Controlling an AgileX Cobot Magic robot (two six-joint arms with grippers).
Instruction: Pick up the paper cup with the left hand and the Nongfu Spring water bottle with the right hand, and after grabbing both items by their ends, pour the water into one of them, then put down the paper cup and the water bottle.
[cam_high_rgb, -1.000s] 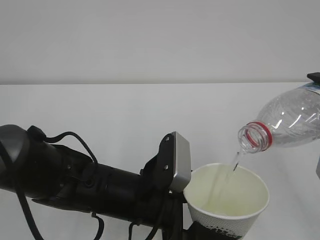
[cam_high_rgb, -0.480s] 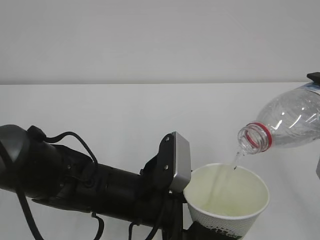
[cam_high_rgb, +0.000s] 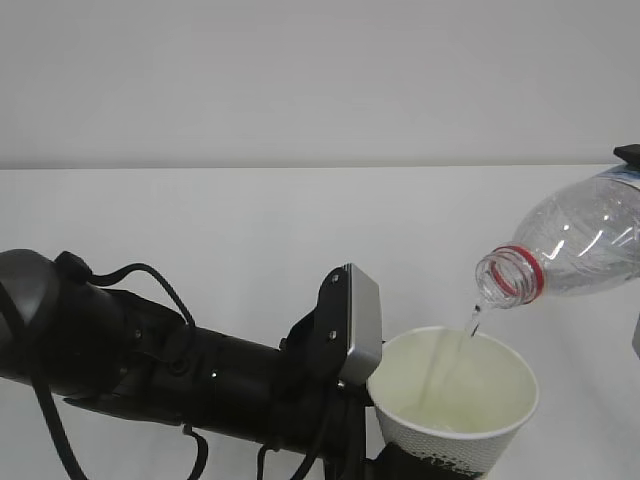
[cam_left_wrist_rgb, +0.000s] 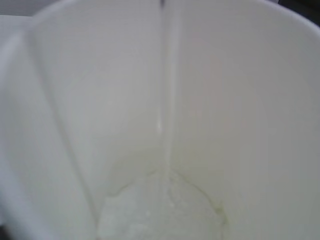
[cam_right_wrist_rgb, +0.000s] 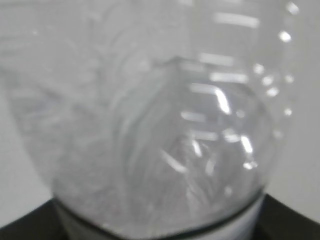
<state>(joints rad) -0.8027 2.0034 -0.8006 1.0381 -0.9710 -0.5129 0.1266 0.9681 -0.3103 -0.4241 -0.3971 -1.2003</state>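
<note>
Mid-pour, two arms over a white bench.

L arm: black, cabled, w/ grey block near wrist, reaching in from the left. Left end effector barely visible at bottom edge, dark parts wrapped around lower wall of the paper cup. Clamped on the cup near its base, apparently to leave the rim clear for the incoming stream. Cup upright, mouth open to the top, just ahead of the wrist block. Wrist view looks straight down the cream inside of the cup; shallow pool of water at the bottom.

R arm: right end effector mostly out of sight; only a black tip on the bottle at the right edge of the exterior view, and black edges at the lower corners of its wrist view, flanking the bottle body. Judged clamped on the Nongfu Spring water bottle near its rear end, keeping the neck free. Bottle tipped nearly level, open mouth w/ red ring angled down and left, above and just right of the cup's centre, not touching the rim.

Thin clear stream falling from bottle mouth into cup, along the far inner wall. Cup only lightly filled; pour looks unfinished. Set-down of both items not yet done.
</note>
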